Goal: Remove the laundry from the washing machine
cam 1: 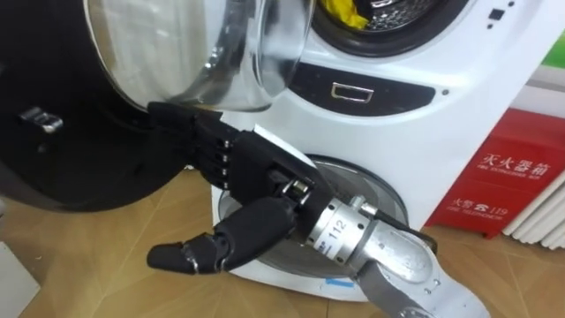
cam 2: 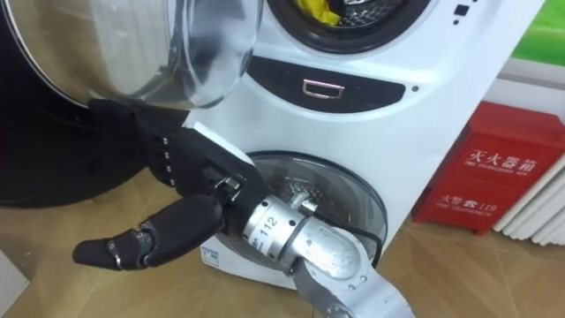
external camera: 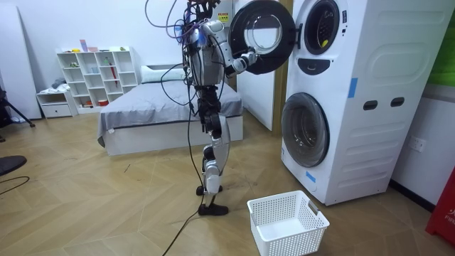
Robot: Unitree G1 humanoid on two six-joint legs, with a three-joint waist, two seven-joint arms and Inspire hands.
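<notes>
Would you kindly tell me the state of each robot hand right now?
Right robot hand: open, flat against the washer door.
Left robot hand: cannot be told.

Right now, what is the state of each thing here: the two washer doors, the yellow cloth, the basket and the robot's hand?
Upper washer door: open.
Lower washer door: closed.
Yellow cloth: inside the upper drum, not yet picked.
White basket: upright on the floor, no clothes in it.
Right hand: open, fingers straight against the open door.
</notes>
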